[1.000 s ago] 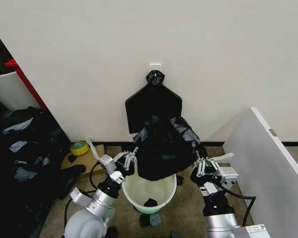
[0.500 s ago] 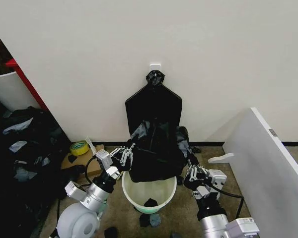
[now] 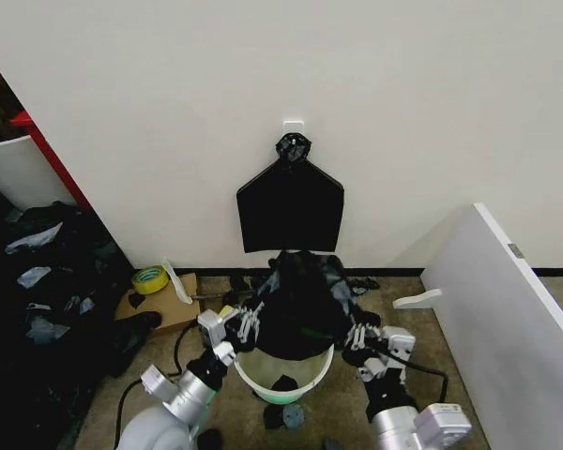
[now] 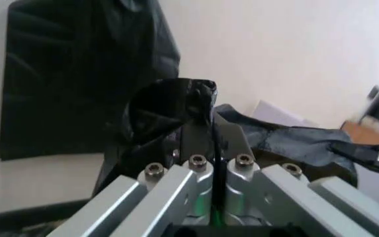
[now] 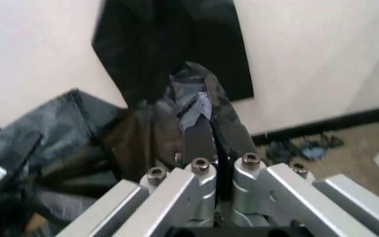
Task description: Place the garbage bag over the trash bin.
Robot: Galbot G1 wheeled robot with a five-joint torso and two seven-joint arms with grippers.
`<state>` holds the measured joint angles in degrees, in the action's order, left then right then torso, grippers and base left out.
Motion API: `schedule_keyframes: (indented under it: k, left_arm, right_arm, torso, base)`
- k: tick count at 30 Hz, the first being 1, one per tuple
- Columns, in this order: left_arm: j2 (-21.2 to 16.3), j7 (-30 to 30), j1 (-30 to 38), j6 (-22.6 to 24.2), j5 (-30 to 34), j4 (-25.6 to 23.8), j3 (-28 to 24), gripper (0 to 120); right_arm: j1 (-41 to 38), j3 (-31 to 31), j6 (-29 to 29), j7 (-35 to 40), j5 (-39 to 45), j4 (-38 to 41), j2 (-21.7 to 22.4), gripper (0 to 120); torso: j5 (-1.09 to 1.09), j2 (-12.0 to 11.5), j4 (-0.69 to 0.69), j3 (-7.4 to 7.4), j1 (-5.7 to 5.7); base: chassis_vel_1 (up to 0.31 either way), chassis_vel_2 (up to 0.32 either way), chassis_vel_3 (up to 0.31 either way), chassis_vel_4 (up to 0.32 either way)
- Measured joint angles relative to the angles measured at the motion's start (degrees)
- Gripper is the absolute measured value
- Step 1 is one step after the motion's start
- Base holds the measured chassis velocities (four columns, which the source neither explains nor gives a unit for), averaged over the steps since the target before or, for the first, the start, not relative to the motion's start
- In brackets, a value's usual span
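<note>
The garbage bag (image 3: 300, 302) hangs as a loose, crinkled black bundle right above the mouth of the trash bin (image 3: 253, 373), hiding the bin's far rim. My left gripper (image 3: 242, 321) is shut on the bag's left edge, and in the left wrist view the bag's plastic (image 4: 170, 106) bunches over that gripper (image 4: 210, 132). My right gripper (image 3: 357, 336) is shut on the bag's right edge; in the right wrist view a fold of the bag (image 5: 196, 94) is pinched in that gripper (image 5: 209, 126). A small black scrap (image 3: 283, 382) lies inside the bin.
A flat bundle of black bags (image 3: 289, 202) hangs from a wall hook behind the bin. A yellow tape roll (image 3: 150, 278) sits on cardboard at the left, beside a dark pile (image 3: 47, 281). A white panel (image 3: 507, 319) stands close on the right.
Both grippers have come down and inward with the bag. It has dropped from in front of the hanging bundle to just above the bin's mouth.
</note>
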<state>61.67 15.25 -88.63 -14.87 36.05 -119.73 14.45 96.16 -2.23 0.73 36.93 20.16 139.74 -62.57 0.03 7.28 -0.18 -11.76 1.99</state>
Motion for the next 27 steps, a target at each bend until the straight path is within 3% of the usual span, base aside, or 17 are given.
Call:
schedule_keyframes:
  k: [14, 23, 27]
  left_arm:
    - [-2.41, -1.59, -3.01, -2.18, -11.74, 2.92, 1.58, 0]
    - [-4.13, 5.09, -2.01, -5.82, -12.84, 4.49, 1.49, 0]
    - [-5.97, 4.05, -2.68, -6.54, -13.28, 4.51, 1.51, 0]
  right_arm:
    - [-3.03, -2.52, 3.83, 3.91, 4.36, -4.5, 1.94, 0]
    - [-4.85, -3.21, 6.42, 5.24, 6.1, -6.32, 3.46, 0]
    - [-5.38, -2.95, 10.05, 8.76, 11.37, -4.42, 5.5, 0]
  torso:
    - [0.0, 0.0, 0.0, 0.0, 0.0]
    - [0.01, 0.0, -0.01, 0.0, 0.0]
    - [0.0, 0.0, -0.01, 0.0, 0.0]
  base:
    - [0.0, 0.0, 0.0, 0.0]
    - [0.0, 0.0, 0.0, 0.0]
    - [0.0, 0.0, 0.0, 0.0]
